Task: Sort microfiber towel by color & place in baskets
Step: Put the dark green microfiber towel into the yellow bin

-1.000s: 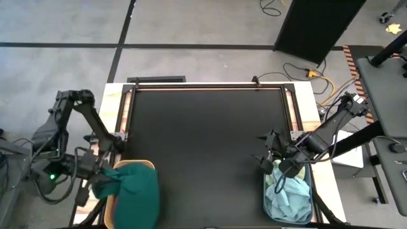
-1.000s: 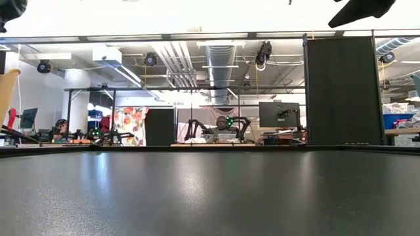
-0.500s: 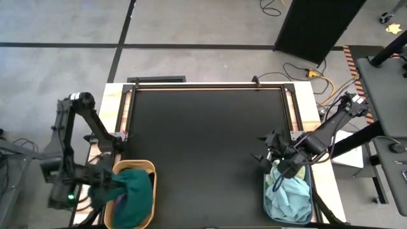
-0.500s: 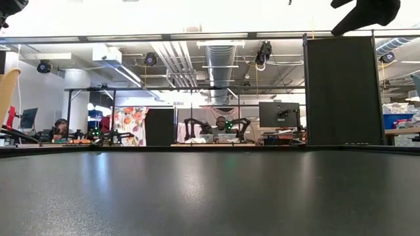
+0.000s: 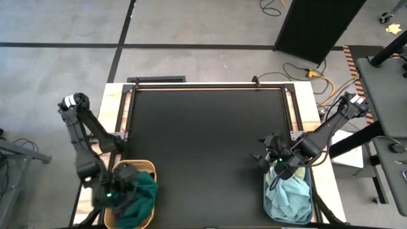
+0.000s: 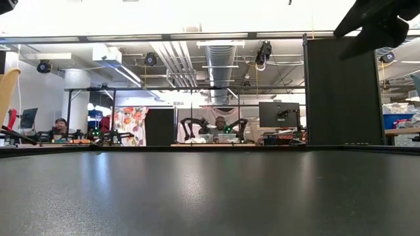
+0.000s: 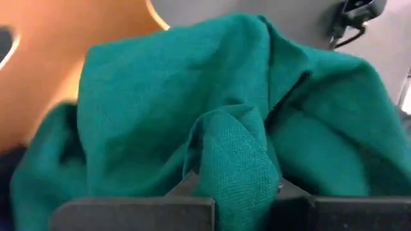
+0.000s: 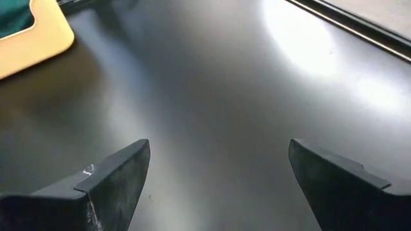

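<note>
The orange-yellow basket [image 5: 130, 203] stands at the table's near left corner; its wall also shows in the left wrist view [image 7: 38, 83]. A dark green towel [image 5: 143, 191] lies bunched inside it. My left gripper [image 5: 117, 191] is over the basket, shut on this towel [image 7: 160, 96]. The grey-blue basket [image 5: 289, 219] stands at the near right corner and holds light blue towels [image 5: 289, 194]. My right gripper [image 5: 266, 156] is open and empty over the table by that basket's far end; its two fingers are wide apart in the right wrist view [image 8: 215, 173]. My left gripper pinches a raised fold of the dark green towel [image 7: 234, 151] between its two fingers. The fold is several layers thick. The fingers come from above, over the basket's left part. The rest of the towel lies slack in the basket.
The black table top [image 5: 203, 140] lies between the two baskets. A raised rail [image 5: 206, 87] runs along its far edge. The orange-yellow basket's corner shows in the right wrist view [image 8: 35, 35]. People sit at desks far behind the table [image 6: 220, 124].
My left gripper has moved toward the table's right, from beside the orange-yellow basket to over it, still shut on the dark green towel. The towel, which lay spread over the basket's top, has drawn together and sunk into the basket.
</note>
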Robot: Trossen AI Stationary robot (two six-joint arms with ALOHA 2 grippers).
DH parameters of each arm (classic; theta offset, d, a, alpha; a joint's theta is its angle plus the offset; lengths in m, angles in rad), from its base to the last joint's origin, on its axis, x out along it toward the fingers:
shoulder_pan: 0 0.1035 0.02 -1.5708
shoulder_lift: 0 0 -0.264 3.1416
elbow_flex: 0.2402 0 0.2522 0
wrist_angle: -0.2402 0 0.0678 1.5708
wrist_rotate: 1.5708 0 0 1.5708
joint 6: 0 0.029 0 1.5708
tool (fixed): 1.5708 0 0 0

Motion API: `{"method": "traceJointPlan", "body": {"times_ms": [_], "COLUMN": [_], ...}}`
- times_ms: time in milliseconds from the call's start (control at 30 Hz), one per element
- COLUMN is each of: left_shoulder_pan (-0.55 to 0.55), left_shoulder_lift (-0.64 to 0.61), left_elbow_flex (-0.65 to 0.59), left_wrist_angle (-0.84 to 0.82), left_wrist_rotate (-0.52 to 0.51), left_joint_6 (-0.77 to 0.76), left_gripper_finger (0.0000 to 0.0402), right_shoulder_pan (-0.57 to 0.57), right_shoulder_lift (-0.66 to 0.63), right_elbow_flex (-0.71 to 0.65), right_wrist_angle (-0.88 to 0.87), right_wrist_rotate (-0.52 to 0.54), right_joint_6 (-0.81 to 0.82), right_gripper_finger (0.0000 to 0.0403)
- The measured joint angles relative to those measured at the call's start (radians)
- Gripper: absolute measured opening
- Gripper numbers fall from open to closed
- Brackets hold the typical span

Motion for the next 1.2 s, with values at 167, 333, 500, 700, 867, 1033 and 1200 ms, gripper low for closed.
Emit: {"method": "traceJointPlan", "body": {"times_ms": [167,333,500,700,867,1033,1200], "left_shoulder_pan": [0.128,0.255,0.286,0.284,0.285,0.284,0.284], "left_shoulder_lift": [-0.004,0.001,0.026,0.060,0.101,0.139,0.164], "left_elbow_flex": [-0.107,-0.231,-0.297,-0.261,-0.145,-0.046,0.005], "left_wrist_angle": [0.090,0.099,0.145,0.100,-0.143,-0.382,-0.360], "left_wrist_rotate": [0.062,0.263,0.419,0.421,0.349,0.271,0.278], "left_joint_6": [0.140,0.248,0.293,0.321,0.387,0.400,0.404], "left_gripper_finger": [0.0000,0.0000,0.0007,0.0053,0.0095,0.0127,0.0157], "right_shoulder_pan": [0.000,0.000,0.005,0.004,0.002,0.002,0.002], "right_shoulder_lift": [0.000,0.000,0.000,0.000,0.000,0.000,-0.001], "right_elbow_flex": [-0.024,-0.031,-0.032,-0.032,-0.032,-0.032,-0.032], "right_wrist_angle": [0.045,0.090,0.087,0.084,0.083,0.080,0.076], "right_wrist_rotate": [0.000,-0.001,-0.008,-0.003,0.001,-0.002,-0.035], "right_joint_6": [-0.034,-0.072,-0.075,-0.117,-0.148,-0.149,-0.166], "right_gripper_finger": [0.0363,0.0363,0.0363,0.0364,0.0364,0.0364,0.0364]}}
